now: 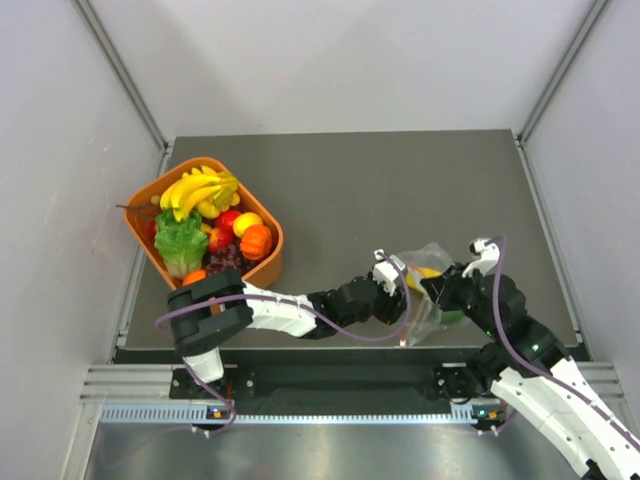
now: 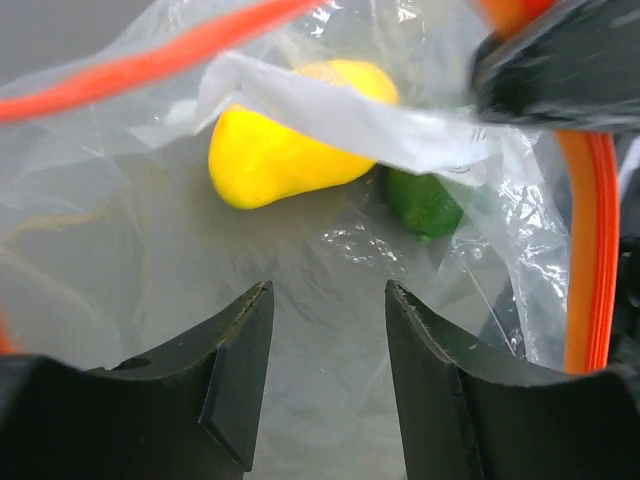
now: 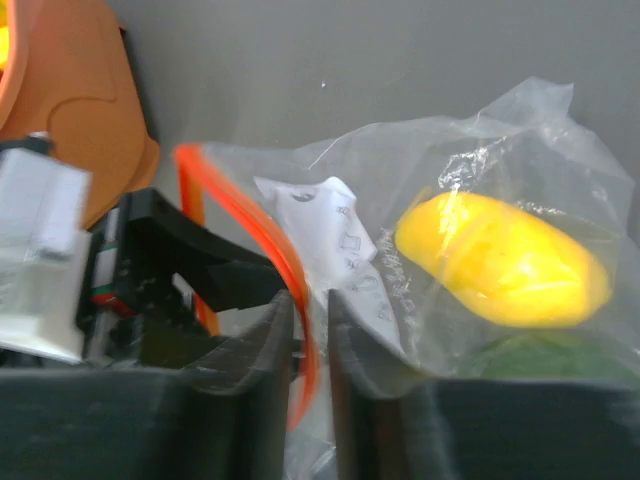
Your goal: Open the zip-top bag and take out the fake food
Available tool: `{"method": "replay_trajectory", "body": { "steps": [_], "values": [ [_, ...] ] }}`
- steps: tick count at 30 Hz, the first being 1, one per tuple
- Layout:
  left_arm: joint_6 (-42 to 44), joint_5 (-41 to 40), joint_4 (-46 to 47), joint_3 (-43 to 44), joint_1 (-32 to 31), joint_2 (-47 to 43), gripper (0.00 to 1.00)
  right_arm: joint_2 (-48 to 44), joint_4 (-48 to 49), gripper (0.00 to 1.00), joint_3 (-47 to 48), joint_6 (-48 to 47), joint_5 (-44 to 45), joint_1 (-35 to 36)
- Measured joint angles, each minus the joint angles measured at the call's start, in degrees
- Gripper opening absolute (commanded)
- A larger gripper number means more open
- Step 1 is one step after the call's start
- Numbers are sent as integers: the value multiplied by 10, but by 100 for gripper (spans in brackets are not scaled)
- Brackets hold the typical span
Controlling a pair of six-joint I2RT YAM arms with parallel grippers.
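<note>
The clear zip-top bag lies at the table's front right, its orange-red zip strip pulled open. Inside it are a yellow rounded fruit and a small dark green fruit; both also show through the plastic in the right wrist view, the yellow fruit above the green one. My left gripper is open and empty inside the bag's mouth, short of the yellow fruit; from above the left gripper is at the bag's left side. My right gripper is shut on the bag's zip rim, at the bag's right.
An orange basket at the left holds a banana bunch, lettuce, grapes and other toy fruit. Its corner shows in the right wrist view. Grey walls enclose the table.
</note>
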Motion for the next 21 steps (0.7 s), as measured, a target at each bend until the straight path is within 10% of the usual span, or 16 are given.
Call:
{"method": "replay_trajectory", "body": {
  "steps": [2,6,21],
  "values": [
    [0,-4,7,3,0,16,53,-3,-8,50,9,-2,2,0],
    [0,-10,17,7,0,39,53,-6,-30,66,24,0,22,0],
    [11,-12,56,-1,1,47,60,142,19,36,27,-4,167,-9]
  ]
}}
